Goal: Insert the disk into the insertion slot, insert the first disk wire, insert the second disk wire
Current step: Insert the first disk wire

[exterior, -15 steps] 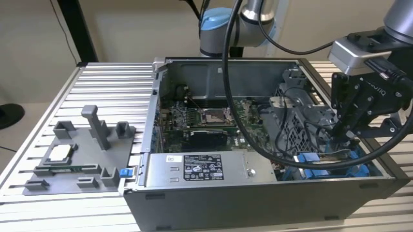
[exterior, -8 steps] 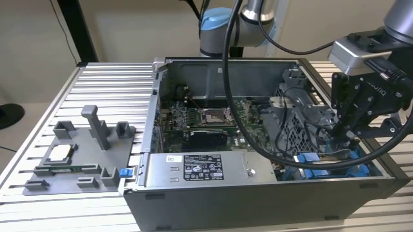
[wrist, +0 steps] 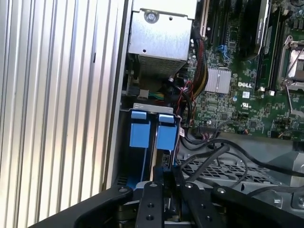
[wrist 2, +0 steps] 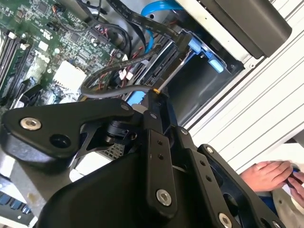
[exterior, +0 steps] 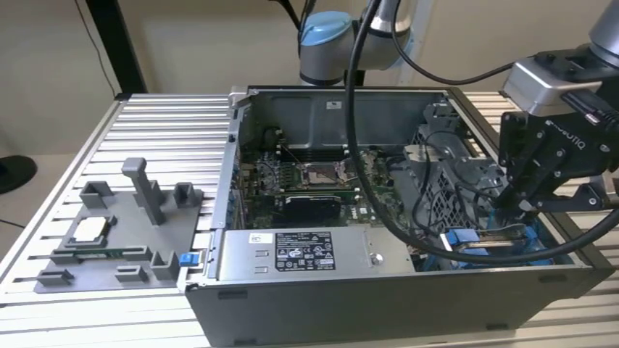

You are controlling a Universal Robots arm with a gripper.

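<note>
In the exterior view my gripper [exterior: 518, 210] reaches down into the open computer case at its right end. The disk [exterior: 483, 239], in its blue carrier, sits there in the insertion slot [exterior: 546, 243]. In the first wrist view the disk [wrist: 154, 152] runs edge-on away from my gripper [wrist: 164, 176], with two blue carrier tabs [wrist: 140, 129] at its far end. The fingers look shut on the end of a disk wire at the disk's near edge. In the second wrist view my gripper [wrist 2: 156, 95] meets the disk [wrist 2: 166, 71] at the dark slot [wrist 2: 202, 90].
Black wires [exterior: 454, 181] and a blue cable [exterior: 483, 257] loop beside the bay. The grey power-supply box [exterior: 290, 254] and motherboard [exterior: 309, 185] fill the case. A grey fixture plate [exterior: 116, 239] lies on the ribbed table at the exterior view's left. A person's hand [wrist 2: 268, 173] rests nearby.
</note>
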